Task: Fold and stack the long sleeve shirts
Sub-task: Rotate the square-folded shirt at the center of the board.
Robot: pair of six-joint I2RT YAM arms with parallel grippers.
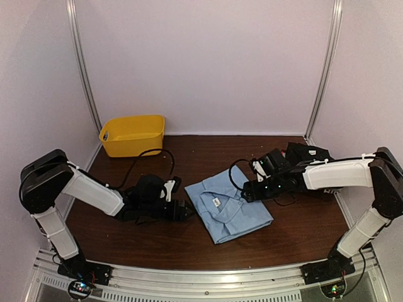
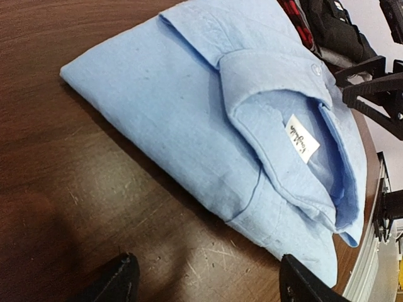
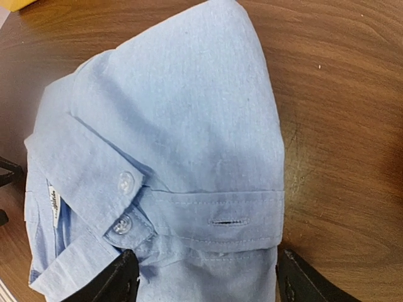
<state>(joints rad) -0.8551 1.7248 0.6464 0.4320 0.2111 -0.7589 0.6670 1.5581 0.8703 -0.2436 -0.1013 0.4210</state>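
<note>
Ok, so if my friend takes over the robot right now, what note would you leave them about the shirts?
Left gripper: open, holding nothing, by the left edge of the light blue shirt.
Right gripper: open, its fingers either side of the shirt's right edge, not clamped.
Light blue shirt: folded, collar up, in the middle of the table; nothing stacked on it.
Dark clothes: bunched at the right rear, behind the right arm.
Done: blue shirt folded.
Left: fold the dark clothes and stack them.
</note>
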